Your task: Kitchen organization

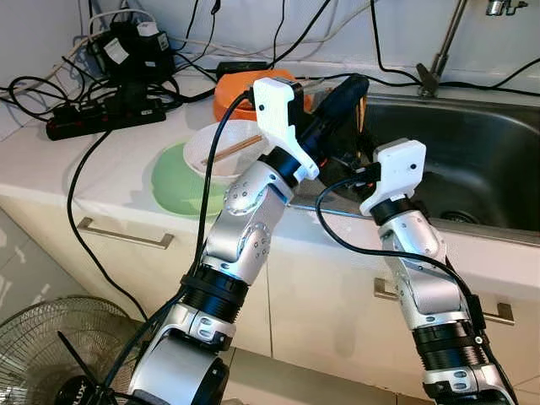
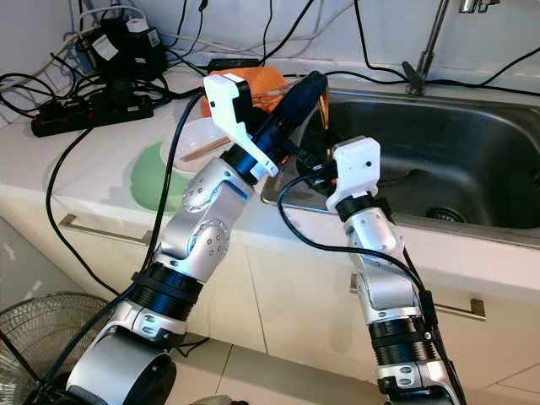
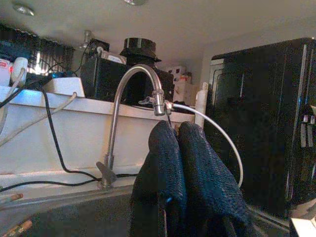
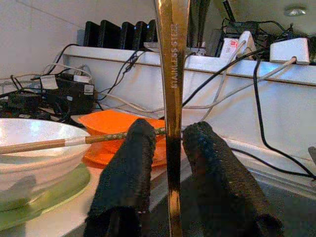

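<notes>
Right gripper (image 4: 165, 148) is partly open around one metal utensil handle (image 4: 173, 74); left gripper (image 3: 177, 148) fingers pressing together on it, over one sink (image 1: 472, 160).

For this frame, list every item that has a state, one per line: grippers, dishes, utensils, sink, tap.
Left gripper: shut on the gold metal utensil, raised over the sink's left edge.
Right gripper: partly open around the gold metal utensil handle, held upright.
White bowl: upright on the green plate, wooden chopstick resting across it.
Orange dish: on the counter behind the bowl.
Stainless steel sink: no water seen.
Curved steel tap: not running.
</notes>
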Available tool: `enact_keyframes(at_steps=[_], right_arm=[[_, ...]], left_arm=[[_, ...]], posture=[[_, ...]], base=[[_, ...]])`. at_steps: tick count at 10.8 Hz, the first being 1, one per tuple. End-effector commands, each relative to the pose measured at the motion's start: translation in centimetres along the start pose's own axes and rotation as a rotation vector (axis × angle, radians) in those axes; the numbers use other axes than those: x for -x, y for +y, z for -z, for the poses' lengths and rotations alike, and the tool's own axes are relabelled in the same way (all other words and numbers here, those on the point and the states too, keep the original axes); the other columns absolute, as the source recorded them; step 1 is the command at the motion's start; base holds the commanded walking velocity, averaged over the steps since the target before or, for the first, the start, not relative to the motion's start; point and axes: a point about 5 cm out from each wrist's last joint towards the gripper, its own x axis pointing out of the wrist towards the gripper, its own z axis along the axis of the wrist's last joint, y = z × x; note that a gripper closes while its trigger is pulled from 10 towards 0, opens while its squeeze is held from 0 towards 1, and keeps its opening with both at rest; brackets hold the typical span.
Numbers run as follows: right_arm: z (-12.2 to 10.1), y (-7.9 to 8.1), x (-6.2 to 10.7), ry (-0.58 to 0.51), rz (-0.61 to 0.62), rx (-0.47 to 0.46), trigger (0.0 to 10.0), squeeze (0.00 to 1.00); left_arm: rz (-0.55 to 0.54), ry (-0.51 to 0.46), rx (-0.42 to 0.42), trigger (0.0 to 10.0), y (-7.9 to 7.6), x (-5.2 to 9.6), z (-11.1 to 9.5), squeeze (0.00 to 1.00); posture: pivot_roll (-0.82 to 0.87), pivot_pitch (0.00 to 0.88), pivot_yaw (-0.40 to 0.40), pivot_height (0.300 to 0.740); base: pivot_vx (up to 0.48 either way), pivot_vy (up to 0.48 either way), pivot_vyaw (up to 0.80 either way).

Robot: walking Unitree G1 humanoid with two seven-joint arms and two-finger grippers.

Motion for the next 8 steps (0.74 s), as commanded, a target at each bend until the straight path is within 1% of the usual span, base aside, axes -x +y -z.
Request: enact_keyframes(at_steps=[1, 6, 7, 8], right_arm=[[-0.26, 0.01, -0.23, -0.016, 0.003, 0.001, 0.0, 0.00], [0.08, 0.13, -0.09, -0.005, -0.003, 0.002, 0.0, 0.00], [0.14, 0.22, -0.07, -0.001, -0.009, 0.006, 0.0, 0.00], [0.18, 0.26, -0.06, 0.001, -0.014, 0.010, 0.0, 0.00]], left_arm=[[0.029, -0.033, 0.051, 10.0, -1.79, -0.65, 0.42, 0.00], [0.015, -0.020, 0.025, 10.0, -1.55, -0.65, 0.54, 0.00], [0.003, -0.016, 0.017, 10.0, -1.42, -0.62, 0.67, 1.00], [-0.005, -0.013, 0.021, 10.0, -1.33, -0.58, 0.77, 1.00]], posture=[[0.03, 0.000, 0.096, 0.740], [0.03, 0.000, 0.094, 0.740], [0.03, 0.000, 0.094, 0.740], [0.03, 0.000, 0.093, 0.740]], base=[[0.000, 0.000, 0.00], [0.000, 0.000, 0.00], [0.000, 0.000, 0.00], [0.000, 0.000, 0.00]])
